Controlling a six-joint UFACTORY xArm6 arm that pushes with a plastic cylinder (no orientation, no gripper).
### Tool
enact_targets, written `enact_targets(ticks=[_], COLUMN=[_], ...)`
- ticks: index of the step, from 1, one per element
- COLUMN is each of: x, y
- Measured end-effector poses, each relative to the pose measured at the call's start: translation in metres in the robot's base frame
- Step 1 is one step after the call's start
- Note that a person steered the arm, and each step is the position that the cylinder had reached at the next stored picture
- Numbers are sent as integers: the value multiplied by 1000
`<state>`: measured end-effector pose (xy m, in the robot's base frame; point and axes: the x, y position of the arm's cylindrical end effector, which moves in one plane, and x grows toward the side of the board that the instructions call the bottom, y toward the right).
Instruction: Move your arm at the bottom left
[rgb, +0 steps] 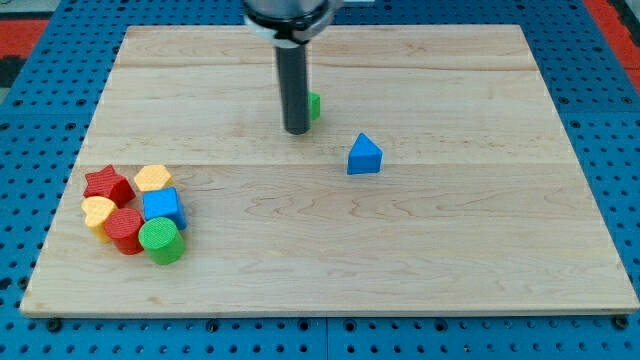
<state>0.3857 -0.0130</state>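
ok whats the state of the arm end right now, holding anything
No jaws: just a rod, holding nothing.
My tip is on the board near the view's top, just left of a partly hidden green block.

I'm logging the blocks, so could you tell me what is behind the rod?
A green block peeks out at the view's right of my tip. The rod covers most of it, so its shape cannot be made out.

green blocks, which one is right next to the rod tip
The small green block at the view's top, partly hidden behind my tip. The other, a green cylinder, sits in the cluster at the view's bottom left.
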Motion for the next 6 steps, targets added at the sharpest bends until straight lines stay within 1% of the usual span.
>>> enact_targets(ticks=[1, 2, 3, 4, 5, 6], x=[52, 103, 185, 230, 215, 198], y=[-18, -64, -86, -135, -220, -219])
